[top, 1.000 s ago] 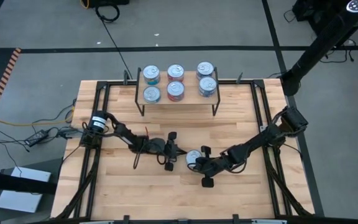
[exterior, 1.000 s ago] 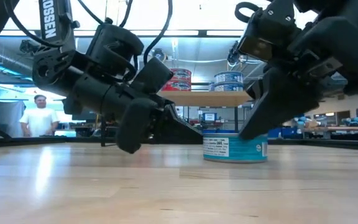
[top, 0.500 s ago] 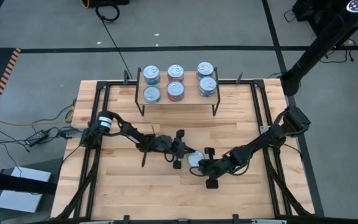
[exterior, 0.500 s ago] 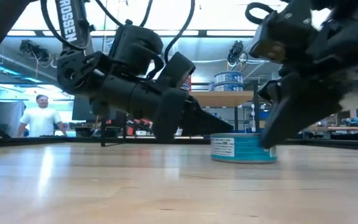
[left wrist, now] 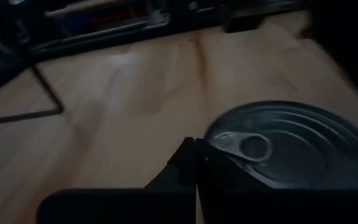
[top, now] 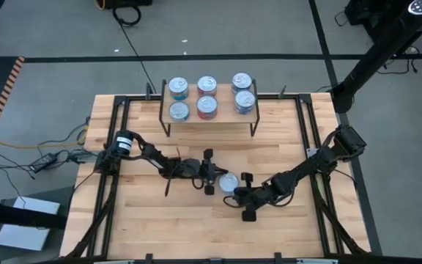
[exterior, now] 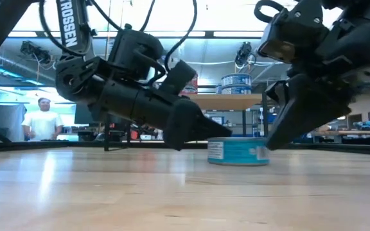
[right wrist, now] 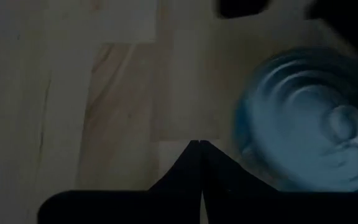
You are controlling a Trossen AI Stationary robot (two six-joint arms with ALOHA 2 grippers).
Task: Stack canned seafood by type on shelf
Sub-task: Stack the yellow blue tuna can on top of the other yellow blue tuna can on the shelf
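Observation:
One teal-labelled can (top: 229, 182) with a silver pull-tab lid stands upright on the tabletop's middle, also seen in the low view (exterior: 237, 151). My left gripper (top: 217, 178) is shut, its tips at the can's left top edge (exterior: 227, 132). My right gripper (top: 234, 194) is shut and slants down beside the can's near-right side (exterior: 272, 142). The shelf (top: 209, 117) at the far edge carries several cans: teal (top: 179, 89) on its left, red (top: 206, 85) in the middle, blue (top: 242, 81) on the right. My left gripper lays its shut fingertips (left wrist: 196, 148) against the lid's rim next to the pull tab (left wrist: 241, 145), coming almost level from the table's left. The can stands flat on the table. My right gripper is close against the can's side wall (exterior: 265, 149); whether it touches, I cannot tell.
A black metal frame (top: 119, 139) runs along the table's left, right and far edges. Bare wood lies between the can and the shelf's black legs (top: 168, 130). A person (exterior: 42, 122) stands in the room far behind the table.
My left gripper has gone toward the table's right edge, up to the can, staying shut. The can has slid a little along the table between the two grippers and stays upright.

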